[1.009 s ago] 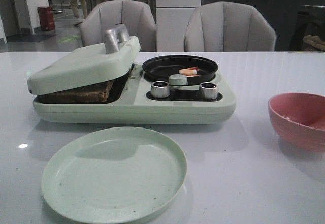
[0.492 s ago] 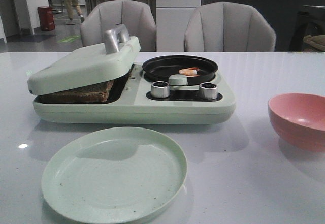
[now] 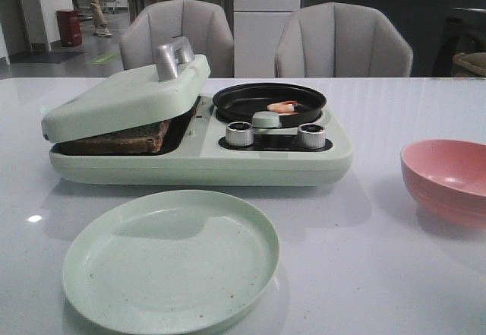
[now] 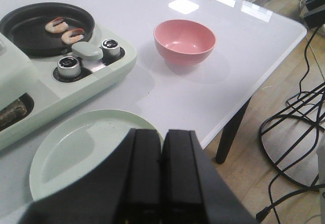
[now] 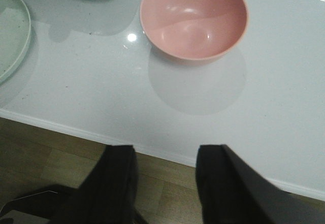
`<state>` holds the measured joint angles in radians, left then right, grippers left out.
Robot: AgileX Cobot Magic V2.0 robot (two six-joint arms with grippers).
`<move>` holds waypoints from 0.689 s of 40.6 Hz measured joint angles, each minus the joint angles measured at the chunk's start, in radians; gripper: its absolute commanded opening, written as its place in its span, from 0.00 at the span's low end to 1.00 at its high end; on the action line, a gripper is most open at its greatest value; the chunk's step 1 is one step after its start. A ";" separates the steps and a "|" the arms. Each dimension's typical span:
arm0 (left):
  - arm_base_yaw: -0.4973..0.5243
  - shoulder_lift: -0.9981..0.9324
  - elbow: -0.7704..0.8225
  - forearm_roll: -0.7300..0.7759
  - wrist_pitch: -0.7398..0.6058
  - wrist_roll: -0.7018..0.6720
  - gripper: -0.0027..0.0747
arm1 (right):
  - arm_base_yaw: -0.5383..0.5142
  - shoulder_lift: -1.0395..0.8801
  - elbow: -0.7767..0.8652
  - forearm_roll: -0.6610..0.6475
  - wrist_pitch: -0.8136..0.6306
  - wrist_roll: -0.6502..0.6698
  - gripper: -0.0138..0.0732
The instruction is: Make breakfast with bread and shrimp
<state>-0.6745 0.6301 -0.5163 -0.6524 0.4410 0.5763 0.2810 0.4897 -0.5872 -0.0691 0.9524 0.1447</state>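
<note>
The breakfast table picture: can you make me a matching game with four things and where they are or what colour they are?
Things:
1. shrimp
2. bread
3. bowl
4. plate

Clues:
A. pink, standing alone to the right
B. under the tilted lid
C. pale green, nearest the front table edge
D. in the black round pan

Pairs: 1-D, 2-B, 3-A, 4-C
</note>
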 measured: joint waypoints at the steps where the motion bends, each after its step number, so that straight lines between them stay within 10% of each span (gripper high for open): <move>1: 0.000 0.000 0.000 0.000 0.000 0.000 0.16 | 0.000 -0.009 0.008 0.000 0.000 0.002 0.49; 9: 0.000 0.000 0.000 0.000 0.000 0.000 0.16 | 0.000 -0.028 0.023 0.000 0.013 0.009 0.20; 28: 0.109 0.002 0.000 0.047 -0.028 -0.055 0.17 | 0.000 -0.028 0.026 -0.008 -0.017 0.010 0.20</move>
<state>-0.5653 0.6319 -0.5163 -0.6051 0.4126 0.5217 0.2810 0.4617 -0.5607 -0.0774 0.9351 0.1550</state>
